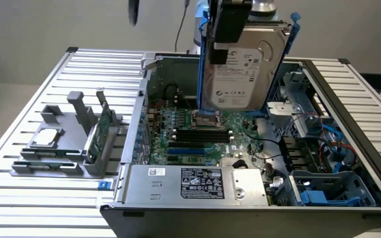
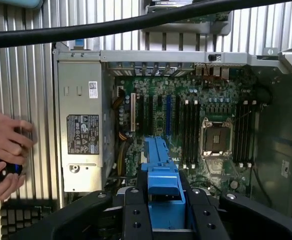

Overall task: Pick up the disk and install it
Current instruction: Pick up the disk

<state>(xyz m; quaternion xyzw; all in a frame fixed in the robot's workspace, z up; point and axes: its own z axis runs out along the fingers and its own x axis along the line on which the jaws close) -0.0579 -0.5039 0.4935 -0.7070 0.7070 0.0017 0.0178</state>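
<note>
We are looking at an open computer case point(image 1: 243, 223) lying on its side on a ribbed metal desk point(image 1: 18, 198). In the exterior view the robot's black hand point(image 1: 227, 44) is reaching down from above and gripping the disk point(image 1: 240, 69) by its upper end. The disk is hanging upright over the middle of the case, above the motherboard point(image 1: 197, 129). Its white label is facing the camera and its blue rails point(image 1: 202, 64) are running down both long edges. Its lower edge is showing just above the processor socket point(image 1: 207, 118), and we cannot tell how far it is hanging above the board. In the wrist view we are looking straight down past the disk's blue rail point(image 2: 160, 180), with a black finger point(image 2: 135, 210) pressing against each side of it. The hand is closed on the disk, its jaws held partly apart by the disk's thickness. A grey power supply point(image 1: 204, 183) is sitting at the near end of the case, and a blue drive bay point(image 1: 323, 191) is sitting in the corner toward the exterior view's right. On the desk toward the exterior view's left, a grey holder point(image 1: 51, 166) is carrying a small silver processor chip point(image 1: 47, 138) and an upright green circuit card point(image 1: 101, 134). In the wrist view a person's hands point(image 2: 3, 150) are resting beside the power supply, outside the case.
</note>
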